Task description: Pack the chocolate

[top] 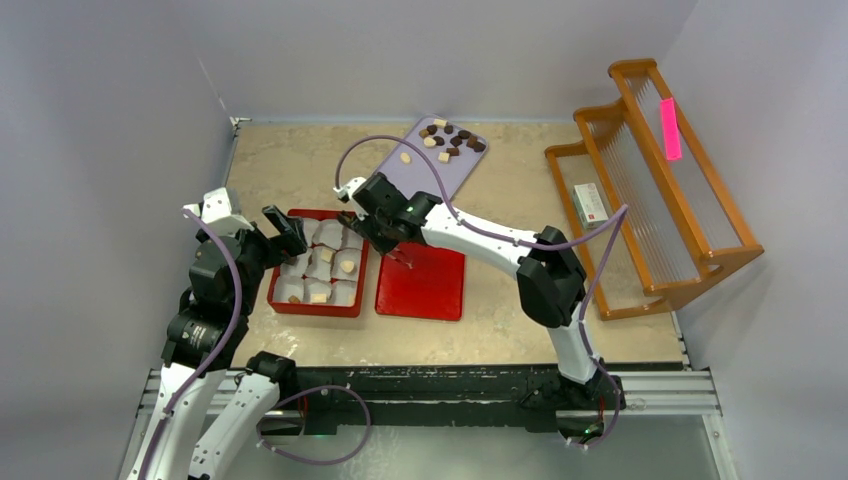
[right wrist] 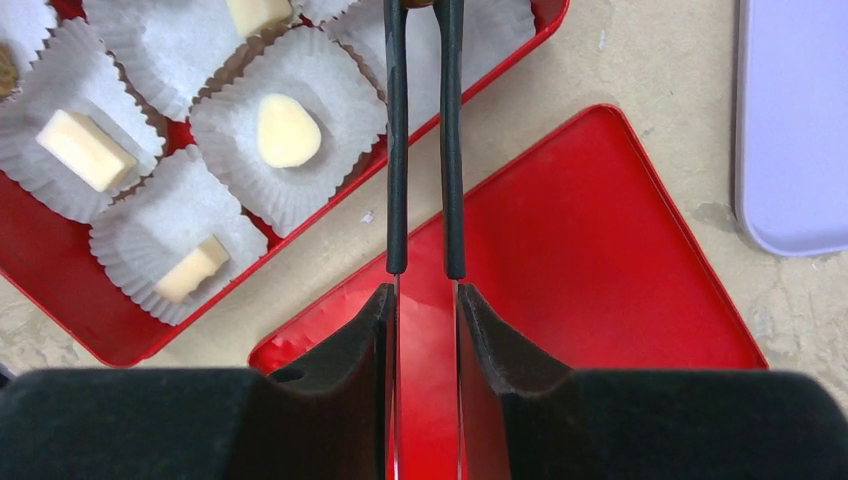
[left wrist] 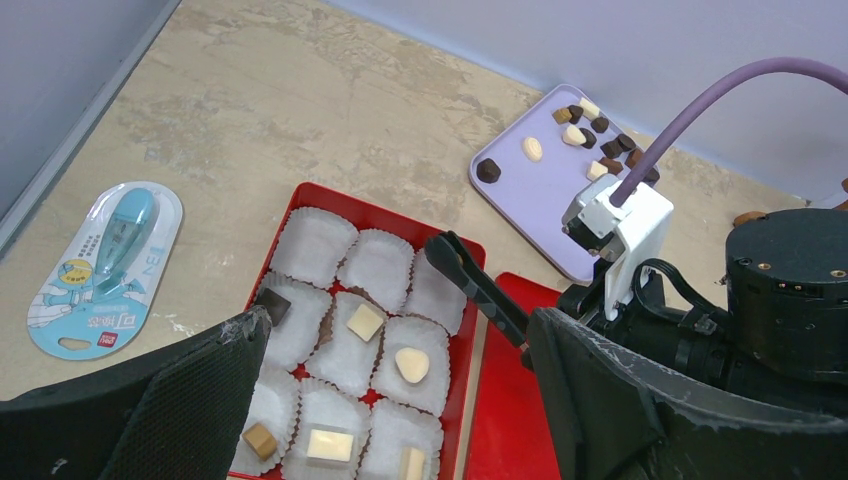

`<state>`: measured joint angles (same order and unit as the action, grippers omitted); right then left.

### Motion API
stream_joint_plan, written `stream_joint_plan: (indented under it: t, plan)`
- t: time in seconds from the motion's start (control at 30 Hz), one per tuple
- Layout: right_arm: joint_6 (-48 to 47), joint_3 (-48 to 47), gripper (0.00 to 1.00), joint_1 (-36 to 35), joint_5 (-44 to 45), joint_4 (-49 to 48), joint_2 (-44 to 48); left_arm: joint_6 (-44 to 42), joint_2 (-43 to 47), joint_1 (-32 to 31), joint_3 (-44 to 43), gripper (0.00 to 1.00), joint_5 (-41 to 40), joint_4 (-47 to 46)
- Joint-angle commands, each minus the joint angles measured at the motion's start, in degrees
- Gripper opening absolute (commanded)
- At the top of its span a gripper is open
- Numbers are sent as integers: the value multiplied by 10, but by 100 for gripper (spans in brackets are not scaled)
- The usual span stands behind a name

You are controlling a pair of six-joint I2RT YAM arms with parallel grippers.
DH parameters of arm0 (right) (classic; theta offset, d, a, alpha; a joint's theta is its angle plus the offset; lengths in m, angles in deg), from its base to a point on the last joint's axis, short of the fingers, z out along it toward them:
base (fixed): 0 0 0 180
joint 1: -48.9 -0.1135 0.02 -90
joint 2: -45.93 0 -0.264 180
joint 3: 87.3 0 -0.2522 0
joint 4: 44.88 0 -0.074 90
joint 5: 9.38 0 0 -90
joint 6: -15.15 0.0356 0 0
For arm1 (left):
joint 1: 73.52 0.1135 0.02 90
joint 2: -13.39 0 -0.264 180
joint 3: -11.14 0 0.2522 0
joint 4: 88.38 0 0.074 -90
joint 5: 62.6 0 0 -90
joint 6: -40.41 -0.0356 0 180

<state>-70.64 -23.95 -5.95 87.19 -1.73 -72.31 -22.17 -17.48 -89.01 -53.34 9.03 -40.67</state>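
Observation:
Chocolate pieces [top: 450, 140] [left wrist: 590, 130], cream and dark brown, lie loose on the lavender tray [top: 440, 170] [left wrist: 530, 190]. Several more sit in white paper cups in the red box [top: 285, 300] [left wrist: 300, 195], among them a cream one [left wrist: 412, 364] [right wrist: 287, 130]. My right gripper [top: 365, 225] [right wrist: 425, 295] is shut on black tongs [left wrist: 480, 290] [right wrist: 397, 150]. Their tips reach over the box's far right cup, with a sliver of brown between them at the top edge of the right wrist view. My left gripper [top: 285, 235] [left wrist: 400, 330] hangs open over the box's left side, holding nothing.
The red lid [top: 420, 285] [right wrist: 600, 250] lies flat right of the box, under the right gripper. A wooden rack [top: 660, 200] with a small carton [top: 590, 203] stands at the right. A packaged correction tape [left wrist: 105, 265] lies left of the box. Grey walls enclose the table.

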Motion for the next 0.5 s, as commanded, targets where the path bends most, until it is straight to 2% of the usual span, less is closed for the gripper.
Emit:
stream_joint_plan:
  t: [0.0, 0.47]
  plan:
    - [-9, -13, 28, -2, 19, 15, 28, 1, 2, 5, 1, 99, -3, -18]
    - [-8, -9, 34, -7, 29, 24, 35, 1, 3, 5, 1, 99, -3, -18]
